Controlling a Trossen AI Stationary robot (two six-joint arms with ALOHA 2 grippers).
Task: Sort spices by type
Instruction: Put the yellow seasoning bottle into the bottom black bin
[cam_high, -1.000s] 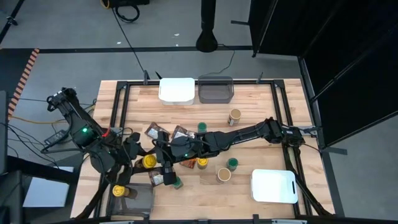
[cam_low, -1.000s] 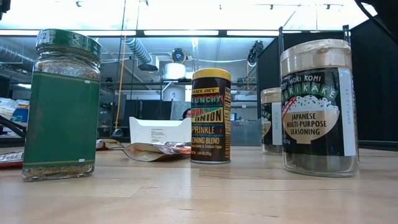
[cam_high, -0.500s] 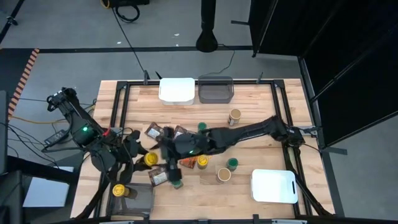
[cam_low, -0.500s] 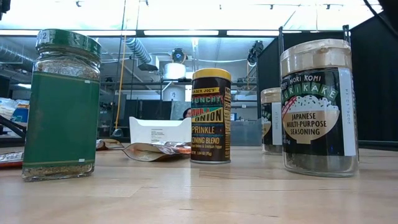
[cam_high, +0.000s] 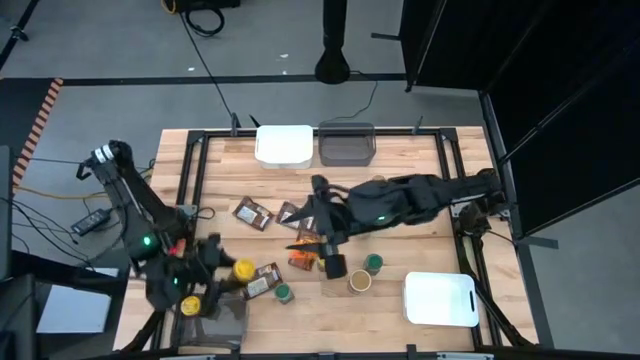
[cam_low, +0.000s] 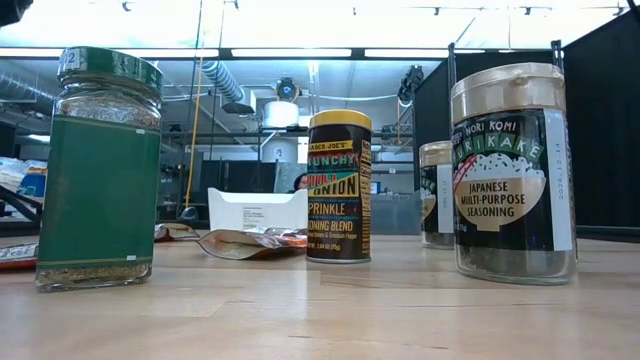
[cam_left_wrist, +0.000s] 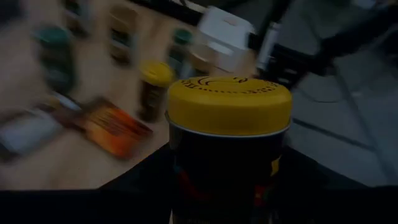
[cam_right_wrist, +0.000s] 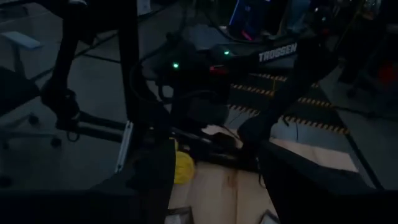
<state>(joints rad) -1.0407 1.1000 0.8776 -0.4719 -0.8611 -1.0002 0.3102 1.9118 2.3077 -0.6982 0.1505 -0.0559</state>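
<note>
the right end effector (cam_high: 322, 240) has been drawn back from the 8 o'clock cluster toward the middle of the bench (cam_high: 410, 240); its fingers are seen partly open with nothing between them. the left end effector (cam_high: 200, 295) has been shifted to the grey tray (cam_high: 230, 320) at 7 o'clock, where a yellow-lidded jar (cam_left_wrist: 229, 134) is framed closely; whether it is gripped cannot be told. a second yellow jar (cam_high: 243, 270) and an orange packet (cam_high: 302, 259) are left unsorted, so much sorting is judged to remain.
</note>
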